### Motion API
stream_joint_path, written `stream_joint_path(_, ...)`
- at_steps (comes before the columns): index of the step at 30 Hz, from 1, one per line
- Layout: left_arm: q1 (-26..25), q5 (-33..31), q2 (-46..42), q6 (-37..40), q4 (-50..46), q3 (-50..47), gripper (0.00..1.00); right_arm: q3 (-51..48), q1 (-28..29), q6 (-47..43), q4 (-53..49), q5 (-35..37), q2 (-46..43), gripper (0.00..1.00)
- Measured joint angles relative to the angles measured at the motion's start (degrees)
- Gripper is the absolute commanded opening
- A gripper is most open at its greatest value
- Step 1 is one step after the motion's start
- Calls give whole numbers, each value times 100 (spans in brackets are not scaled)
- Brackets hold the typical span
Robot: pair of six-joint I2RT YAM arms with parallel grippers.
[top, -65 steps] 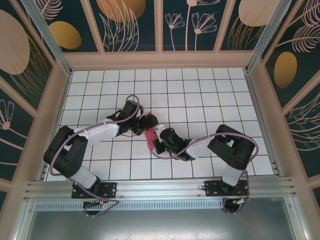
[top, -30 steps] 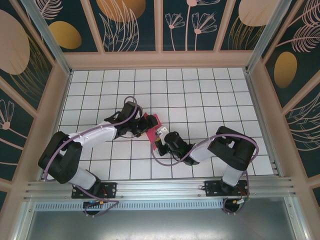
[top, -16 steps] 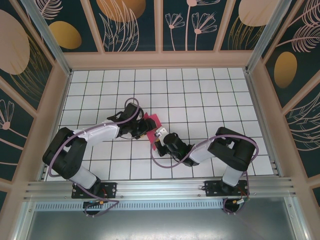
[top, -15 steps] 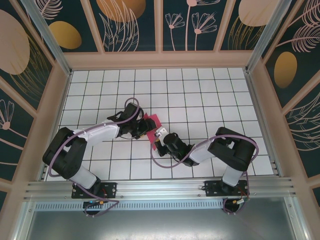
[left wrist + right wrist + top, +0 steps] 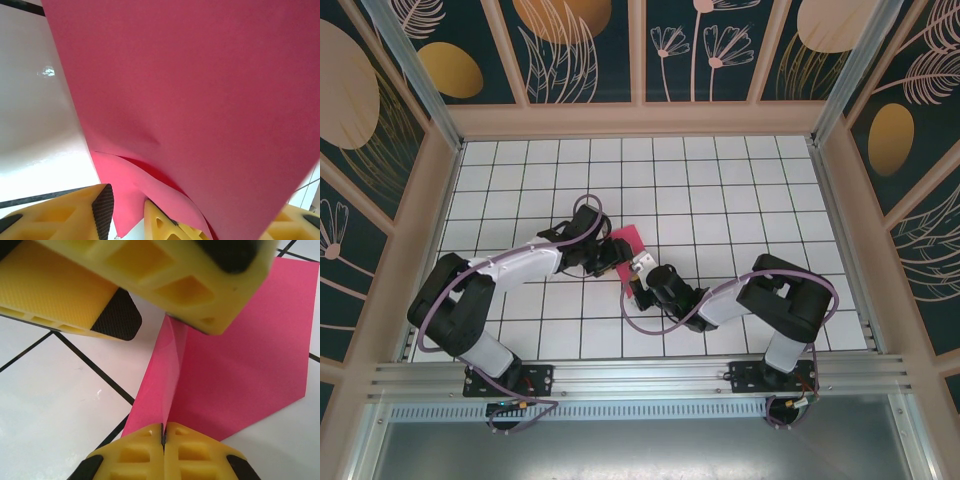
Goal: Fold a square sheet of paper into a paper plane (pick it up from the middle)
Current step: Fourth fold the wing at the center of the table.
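Observation:
The red-pink sheet of paper [image 5: 626, 238] is partly folded and stands on the tiles near the table's middle, between my two grippers. My right gripper [image 5: 636, 277] is shut on the sheet's raised lengthwise fold [image 5: 172, 380]; its fingertips [image 5: 145, 440] pinch the near end. The sheet's flat wing [image 5: 240, 355] lies on the tiles to the right. My left gripper [image 5: 608, 256] is open and straddles the far end of that fold. A paper flap [image 5: 130, 185] sits between its black pad [image 5: 103, 210] and its other finger [image 5: 160, 225]. Paper [image 5: 200, 90] hides that finger's inner part.
The white grid-tiled table [image 5: 720, 190] stretches free behind and to both sides of the arms. Wooden walls with dark floral panels [image 5: 640, 118] enclose it. An aluminium rail [image 5: 640, 378] runs along the near edge by the arm bases.
My left gripper's jaws have narrowed around the paper fold and it has barely moved. The right gripper keeps its pinch and has barely moved.

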Motion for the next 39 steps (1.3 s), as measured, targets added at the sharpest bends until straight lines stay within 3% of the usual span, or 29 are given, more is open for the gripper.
stream_joint_path(6, -44, 31, 83, 24, 4, -2, 42, 28, 0, 20, -2, -2, -7, 2)
stream_joint_path(13, -52, 66, 157, 20, 57, -4, 38, 57, 0, 46, -4, -2, -9, 2)
stream_joint_path(19, -52, -24, 181, 96, 66, -4, 24, 57, 0, 63, -11, -2, -9, 2)
stream_joint_path(27, -52, -85, 221, 184, 116, 2, 19, 61, -20, 243, -262, -94, -37, 9)
stream_joint_path(33, -52, -129, 304, 234, 229, 9, 16, 59, -308, 728, -643, -754, -431, 21)
stream_joint_path(39, -52, -103, 531, 278, 363, 37, 14, 57, -935, 1425, -986, -1840, -975, 19)
